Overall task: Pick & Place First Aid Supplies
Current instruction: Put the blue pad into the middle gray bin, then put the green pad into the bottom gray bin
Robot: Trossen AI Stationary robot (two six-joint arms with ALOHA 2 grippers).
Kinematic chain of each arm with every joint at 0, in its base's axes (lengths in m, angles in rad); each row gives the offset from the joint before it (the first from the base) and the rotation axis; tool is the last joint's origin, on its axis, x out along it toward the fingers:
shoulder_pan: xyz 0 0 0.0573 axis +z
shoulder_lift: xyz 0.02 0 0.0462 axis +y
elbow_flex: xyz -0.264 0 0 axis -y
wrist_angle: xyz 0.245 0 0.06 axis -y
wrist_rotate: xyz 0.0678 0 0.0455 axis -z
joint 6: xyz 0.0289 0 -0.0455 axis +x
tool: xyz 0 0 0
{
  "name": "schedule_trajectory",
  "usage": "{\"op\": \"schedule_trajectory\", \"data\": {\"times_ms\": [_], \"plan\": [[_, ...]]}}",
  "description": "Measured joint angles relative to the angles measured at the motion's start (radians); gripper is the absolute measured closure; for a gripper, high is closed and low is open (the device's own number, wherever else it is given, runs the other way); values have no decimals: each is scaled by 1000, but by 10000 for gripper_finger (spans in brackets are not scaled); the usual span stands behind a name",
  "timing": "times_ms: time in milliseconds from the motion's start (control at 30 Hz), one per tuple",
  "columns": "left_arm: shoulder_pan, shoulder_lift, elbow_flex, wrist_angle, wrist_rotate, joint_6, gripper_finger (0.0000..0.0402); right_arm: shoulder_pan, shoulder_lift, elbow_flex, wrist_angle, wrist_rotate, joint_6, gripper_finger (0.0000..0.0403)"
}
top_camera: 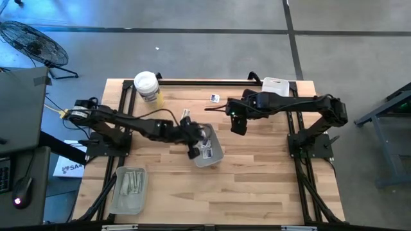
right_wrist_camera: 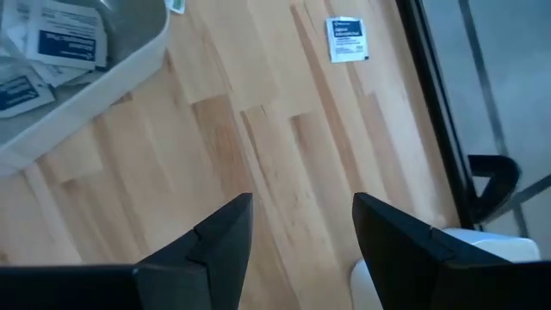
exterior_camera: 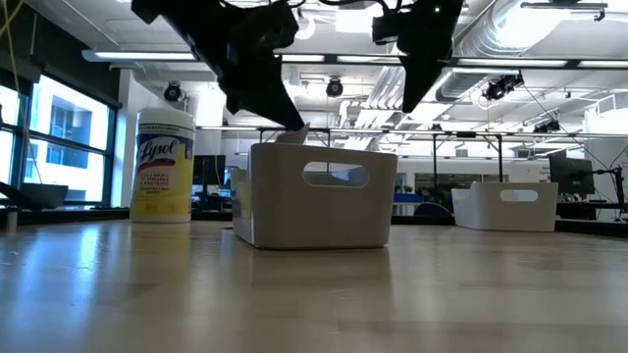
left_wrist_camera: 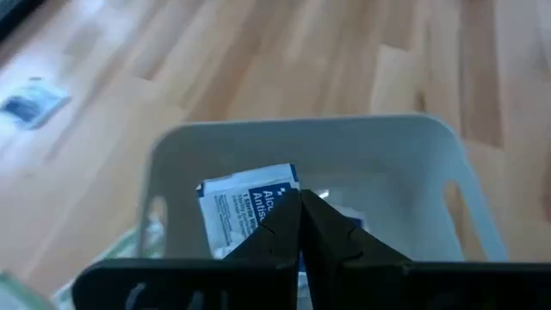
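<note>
A white packet with blue print (left_wrist_camera: 245,202) sits in my shut left gripper (left_wrist_camera: 300,200) over the grey-white bin (top_camera: 217,156) at mid-table. In the low view the packet (exterior_camera: 292,135) shows at the height of the bin's rim. More white packets (right_wrist_camera: 60,39) lie inside the bin. One white packet (top_camera: 214,97) lies flat on the wood toward the far edge. My right gripper (right_wrist_camera: 301,215) hangs open above bare wood to the right of the bin, touching nothing. My left gripper pinches the white packet by its edge (left_wrist_camera: 277,207) between its two fingers. The fingers slant down from the table's left. The packet sticks out ahead of the fingertips, over the inside of the bin and clear of the packets below.
A round wipes tub with a yellow label (top_camera: 148,86) stands at the far left. A clear tray of pale green strips (top_camera: 128,188) lies near the front left corner. A second white bin (top_camera: 276,85) sits at the far right edge.
</note>
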Motion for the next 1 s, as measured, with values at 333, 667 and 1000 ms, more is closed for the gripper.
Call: {"op": "schedule_trajectory", "data": {"times_ms": [333, 667, 1000], "plan": [[-7, 180, -1, 109, 8, 39, 401, 0, -1, 0, 18, -52, 49, 208], [35, 206, 0, 108, 78, -30, 335, 0, -1, 0, 11, -101, 103, 208], [99, -5, 47, -77, 38, -131, 306, 0, -1, -1, 14, -112, 105, 208]]}}
